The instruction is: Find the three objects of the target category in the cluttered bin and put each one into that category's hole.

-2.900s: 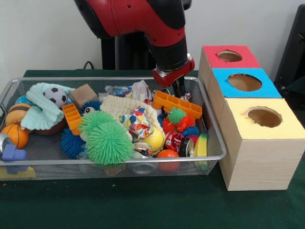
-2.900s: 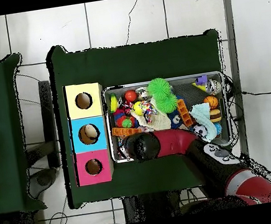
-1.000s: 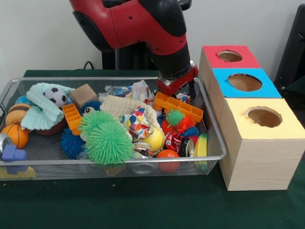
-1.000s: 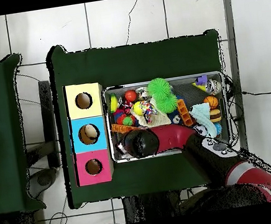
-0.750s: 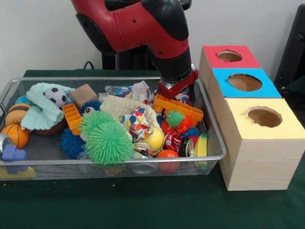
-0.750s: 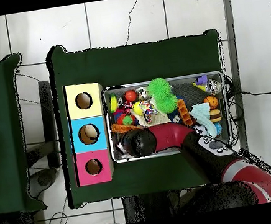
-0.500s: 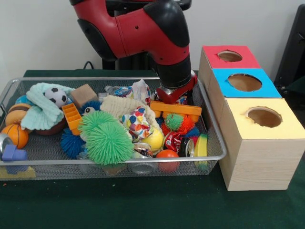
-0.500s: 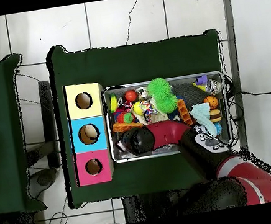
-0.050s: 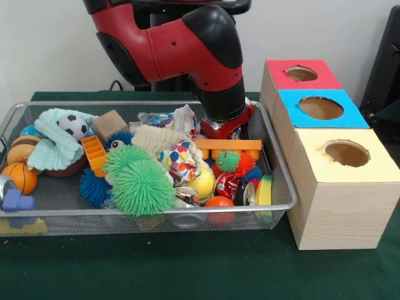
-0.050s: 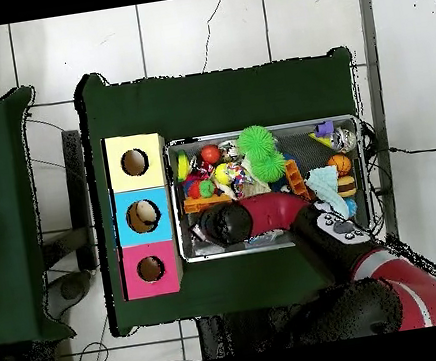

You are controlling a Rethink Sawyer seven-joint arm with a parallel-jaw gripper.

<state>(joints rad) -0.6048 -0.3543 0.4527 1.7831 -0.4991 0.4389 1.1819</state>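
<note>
A wire mesh bin (image 9: 282, 187) holds a heap of toys. My gripper (image 9: 225, 130) is low in its right end, right behind a long orange block (image 9: 228, 145) that lies level across small spiky balls (image 9: 229, 160); its tips are hidden by the block. In the overhead view the arm's wrist (image 10: 231, 223) covers the gripper, with the orange block (image 10: 201, 204) just beside it. Three boxes with holes stand to the bin's right: red (image 9: 301, 73), blue (image 9: 320, 107) and yellow (image 9: 345, 153). Something tan lies inside the blue box's hole (image 10: 143, 216).
The bin also holds big green spiky balls (image 9: 139, 178), a short orange block (image 9: 95, 155), a wooden cube (image 9: 110, 124), a soccer ball (image 9: 75, 126), a mint cloth (image 9: 56, 147), a basketball (image 9: 20, 177), a crushed can (image 9: 234, 186) and a yellow ball (image 9: 203, 181).
The arm came lower into the bin's right end. The long orange block turned from slanted to level and shifted toward the bin's front.
</note>
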